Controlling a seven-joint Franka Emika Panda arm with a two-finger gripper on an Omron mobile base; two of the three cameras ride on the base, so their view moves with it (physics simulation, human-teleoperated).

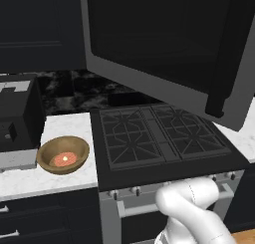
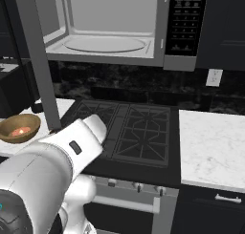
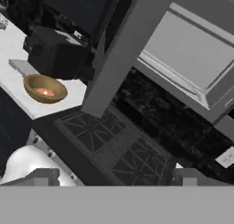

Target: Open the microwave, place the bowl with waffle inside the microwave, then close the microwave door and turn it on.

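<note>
Bowl with waffle: on desk left of stove, beside my open microwave door. My tool gapes wide, empty; bowl lies upper-left of it in hand view.

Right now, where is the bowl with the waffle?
The bowl sits on the white counter left of the stove, beside the black toaster-like box.
</note>
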